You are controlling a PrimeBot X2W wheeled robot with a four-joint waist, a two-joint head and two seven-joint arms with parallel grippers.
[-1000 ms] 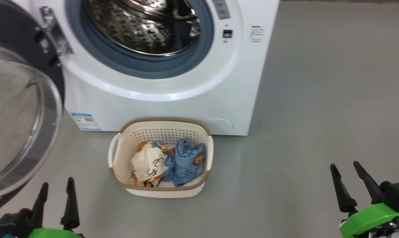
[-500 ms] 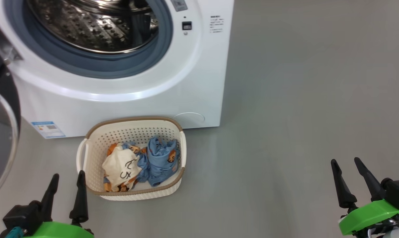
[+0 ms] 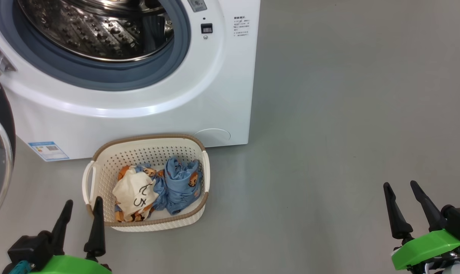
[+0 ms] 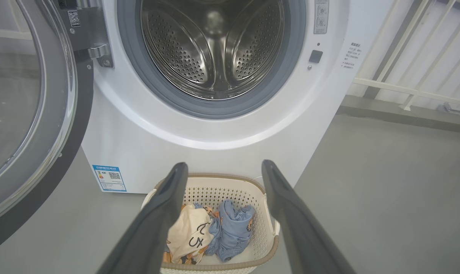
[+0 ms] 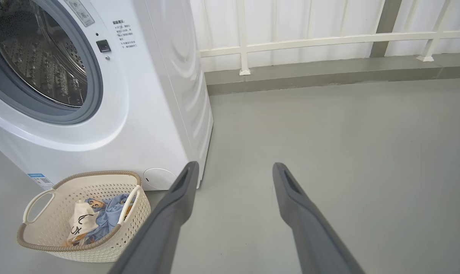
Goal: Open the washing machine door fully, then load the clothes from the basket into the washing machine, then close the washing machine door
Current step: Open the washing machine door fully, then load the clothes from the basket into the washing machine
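Now | door (image 4: 28, 114) open | clothes (image 3: 157, 188) in basket (image 3: 150, 136) | left fingers (image 3: 96, 228), right fingers (image 3: 395, 215) spread (both empty)

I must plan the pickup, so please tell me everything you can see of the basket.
The basket is a small cream-white rounded rectangle, seemingly perforated plastic, with a brown woven-look rim and a handle on each side. It stands upright on the grey floor, close before the washing machine; contact with it cannot be judged. The clothes, cream and light blue, lie inside.
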